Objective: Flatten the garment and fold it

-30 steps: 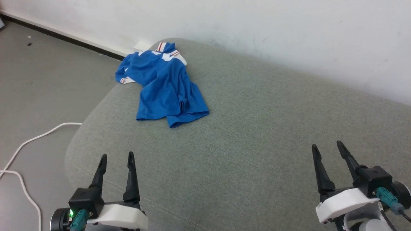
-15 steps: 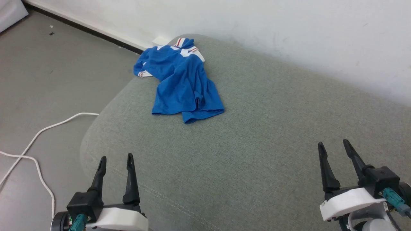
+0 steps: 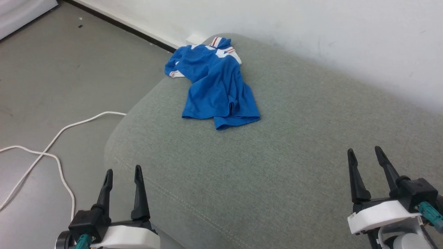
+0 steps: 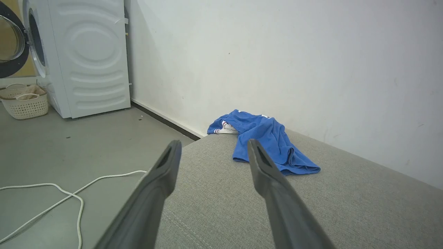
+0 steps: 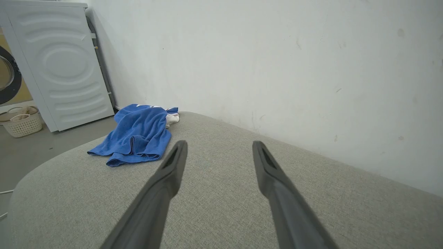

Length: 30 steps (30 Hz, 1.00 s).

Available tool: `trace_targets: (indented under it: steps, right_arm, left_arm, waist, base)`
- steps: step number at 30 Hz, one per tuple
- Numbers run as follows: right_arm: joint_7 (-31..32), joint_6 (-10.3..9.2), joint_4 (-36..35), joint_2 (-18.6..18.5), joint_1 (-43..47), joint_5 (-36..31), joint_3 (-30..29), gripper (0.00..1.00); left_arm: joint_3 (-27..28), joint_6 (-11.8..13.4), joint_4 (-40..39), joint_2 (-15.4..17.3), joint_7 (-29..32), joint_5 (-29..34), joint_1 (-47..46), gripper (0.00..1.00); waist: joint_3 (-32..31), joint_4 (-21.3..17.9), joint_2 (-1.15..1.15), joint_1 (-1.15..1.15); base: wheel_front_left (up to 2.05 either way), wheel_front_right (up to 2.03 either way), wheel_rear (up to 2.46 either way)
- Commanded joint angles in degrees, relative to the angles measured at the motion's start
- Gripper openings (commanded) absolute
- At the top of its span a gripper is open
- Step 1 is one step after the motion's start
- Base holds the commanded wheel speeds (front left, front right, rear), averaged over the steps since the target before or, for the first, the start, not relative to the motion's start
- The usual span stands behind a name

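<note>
Crumpled garment (image 3: 218, 86) lies far ahead, long axis running away, hem nearest; left gripper (image 3: 124, 169) nearer than right gripper (image 3: 364, 150); both wide, empty.

No text, number or label legible; white patches on the crumpled garment (image 3: 218, 86) too folded to read.

Head view down from above, wrist views low, sharing garment (image 3: 218, 86)
</note>
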Motion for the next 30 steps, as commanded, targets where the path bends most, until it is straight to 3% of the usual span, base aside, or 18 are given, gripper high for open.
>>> trace_targets:
  steps: [1, 17, 26, 30]
  right_arm:
    - [-0.6, -0.11, 0.2, 0.2, -0.6, 0.5, -0.5, 1.0]
    - [-1.3, -0.12, -0.1, 0.2, -0.6, 0.4, -0.7, 1.0]
    - [-0.6, -0.12, -1.7, 0.2, -0.4, -0.3, -0.9, 1.0]
    - [1.5, -0.12, -5.2, 0.2, -0.9, -1.2, -1.1, 1.0]
  left_arm:
    - [-0.3, 0.6, -0.3, -0.3, -0.7, -0.8, 0.5, 1.0]
    - [-0.8, 0.7, 0.0, -0.3, -1.3, -1.7, 0.6, 1.0]
    - [-3.5, -3.3, -2.0, -0.3, -1.3, -10.5, -3.6, 1.0]
    - [-5.2, -4.6, -4.1, -0.1, -0.4, -11.3, -9.5, 1.0]
  waist:
    - [0.3, 1.1, 0.0, 0.0]
    - [0.4, 2.3, 0.0, 0.0]
    - [1.6, 1.3, 0.0, 0.0]
    - [3.4, 0.1, 0.0, 0.0]
  base:
    - [0.0, 0.0, 0.0]
    - [0.0, 0.0, 0.0]
    - [0.0, 0.0, 0.0]
    - [0.0, 0.0, 0.0]
